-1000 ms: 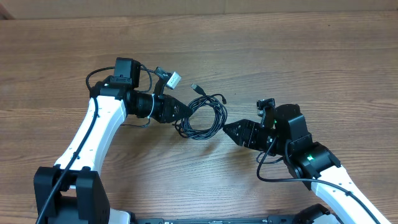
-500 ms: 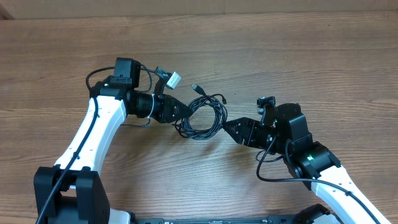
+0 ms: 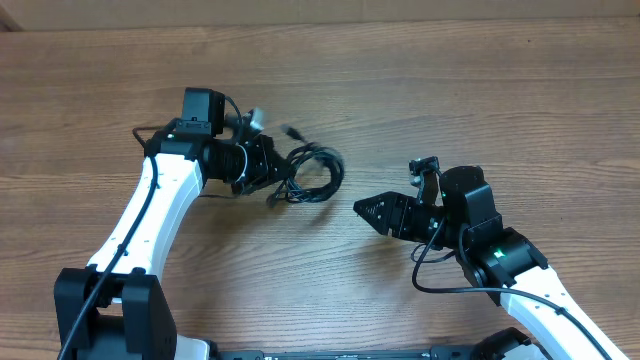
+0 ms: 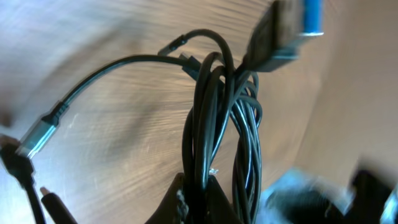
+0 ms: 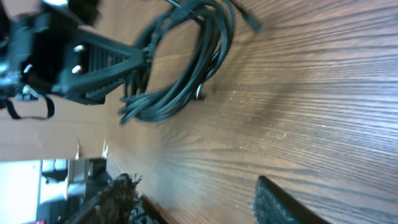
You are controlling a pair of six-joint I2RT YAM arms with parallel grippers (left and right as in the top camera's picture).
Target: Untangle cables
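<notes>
Several thin black cables (image 3: 318, 170) are gathered in a loose coil held above the wooden table (image 3: 520, 90), a little left of its middle and nearer the far edge than the near one. The left gripper (image 3: 272, 170) is closed tight on the coil's left side. In the left wrist view the strands (image 4: 214, 118) run down between its dark fingers (image 4: 186, 202), and the loops twist over one another above them. One strand arcs off to a silvery plug (image 4: 38, 135) hanging above the wood, and a blurred USB plug with a blue tongue (image 4: 298, 22) shows at the top of that view.

The right gripper (image 3: 362, 209) sits to the right of the coil, apart from it and pointed toward it. Its fingers (image 5: 286, 202) stand wide apart with only bare wood between them — it holds nothing. From its wrist camera the coil (image 5: 193, 62) appears ahead, with the left gripper (image 5: 140, 57) pinching its edge.
</notes>
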